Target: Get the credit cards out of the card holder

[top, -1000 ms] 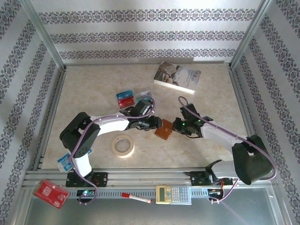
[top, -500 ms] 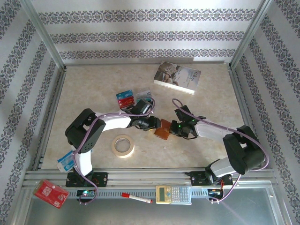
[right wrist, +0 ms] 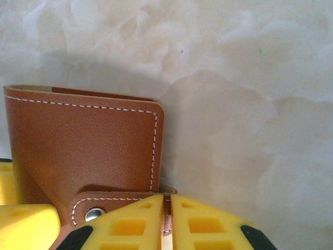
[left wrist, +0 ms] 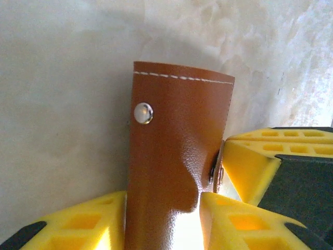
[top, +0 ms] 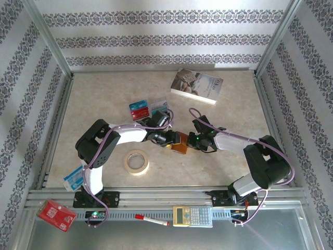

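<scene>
The table (top: 104, 99) is pale and marbled, and the two arms reach in from 6 o'clock to meet near its middle. The left arm (top: 125, 136) comes from 7 o'clock and the right arm (top: 244, 143) from 5 o'clock.

A book (top: 196, 86) lies at 1 o'clock, near the back edge. On the front rail, a calculator (top: 192, 215) sits at 6 o'clock, a marker (top: 152, 220) is just to its 9 o'clock, and a red packet (top: 56, 215) lies at 7 o'clock. A blue-and-white packet (top: 74, 178) lies at 8 o'clock beside the left arm's base. A tape roll (top: 128, 162) lies flat at 8 o'clock of the holder.

The holder (top: 181, 144) sits near the table's middle, between the two claws. The left claw (top: 170, 140) is clenched on it from 9 o'clock. In the left wrist view its fingers (left wrist: 78, 224) press both sides of the brown leather (left wrist: 171, 156), where a snap stud shows.

The right claw (top: 193, 141) comes in from 3 o'clock. In its wrist view the claw (right wrist: 166, 219) is pinched tight on the holder's thin snap tab, with the holder's folded body (right wrist: 83, 151) at 10 o'clock.

The cards (top: 139, 110), red, blue and grey, lie loose on the table at 11 o'clock of the holder, apart from it.
</scene>
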Robot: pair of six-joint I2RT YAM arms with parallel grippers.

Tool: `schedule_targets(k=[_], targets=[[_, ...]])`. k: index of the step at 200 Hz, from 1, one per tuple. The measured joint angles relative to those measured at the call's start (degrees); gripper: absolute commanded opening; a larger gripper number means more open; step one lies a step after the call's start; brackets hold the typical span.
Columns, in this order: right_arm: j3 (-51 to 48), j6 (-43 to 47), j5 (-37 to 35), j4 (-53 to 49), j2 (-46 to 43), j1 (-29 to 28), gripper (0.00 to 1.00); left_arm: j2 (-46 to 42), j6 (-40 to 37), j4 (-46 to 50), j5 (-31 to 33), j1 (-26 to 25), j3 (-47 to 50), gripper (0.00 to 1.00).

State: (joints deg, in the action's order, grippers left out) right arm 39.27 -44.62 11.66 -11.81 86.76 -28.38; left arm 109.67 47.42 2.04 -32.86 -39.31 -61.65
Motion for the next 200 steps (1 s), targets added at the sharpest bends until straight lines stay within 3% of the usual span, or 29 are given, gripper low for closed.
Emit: schedule_targets(k=[40,87,130,166,200], targets=[[0.0,0.0,0.0,0.3,0.2,0.0,0.14,-1.0,0.7,-0.7,-0.2,0.0,0.5,0.27],[-0.3,0.0,-0.2,1.4,-0.2,0.6,0.16,-2.7,0.9,-2.7,-0.2,0.1,1.3,0.0],[-3.0,0.7,-0.9,1.8,-7.1,2.4,0.27,-4.9,0.9,-3.9,1.4,0.3,3.5,0.0],[-3.0,1.6,0.4,3.5,-11.6,2.8,0.42,-7.3,0.9,-6.1,3.5,0.8,5.4,0.0],[-2.3,2.1,4.0,5.5,-11.5,2.3,0.43,-8.1,0.8,-7.8,4.0,1.1,5.9,0.0]])
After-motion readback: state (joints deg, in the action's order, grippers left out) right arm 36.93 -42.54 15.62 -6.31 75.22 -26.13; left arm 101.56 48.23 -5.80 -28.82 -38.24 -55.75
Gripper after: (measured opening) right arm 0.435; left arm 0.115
